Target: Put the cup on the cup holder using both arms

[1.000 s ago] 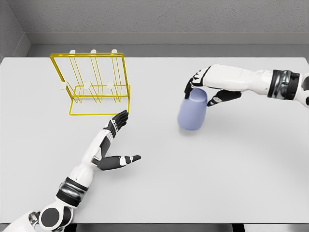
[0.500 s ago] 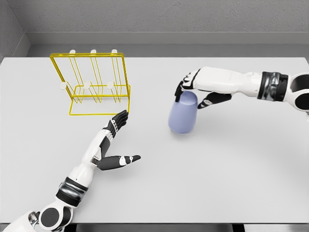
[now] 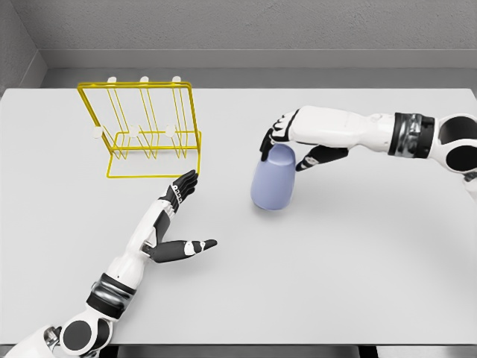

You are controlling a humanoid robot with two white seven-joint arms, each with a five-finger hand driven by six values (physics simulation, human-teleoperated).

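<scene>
A pale blue cup (image 3: 272,177) hangs upside down and slightly tilted near the table's middle, held at its upper end by my right hand (image 3: 287,142), whose fingers curl around it. The yellow wire cup holder (image 3: 143,128) with its white-tipped pegs stands at the back left. My left hand (image 3: 179,216) lies just in front of the holder's front rail, fingers spread flat and thumb stretched to the right, holding nothing.
The grey table (image 3: 358,268) stretches wide to the right and front. A grey wall (image 3: 246,30) closes off the back edge.
My right hand has carried the cup leftward and slightly down, toward the table's middle. The left arm has stayed still.
</scene>
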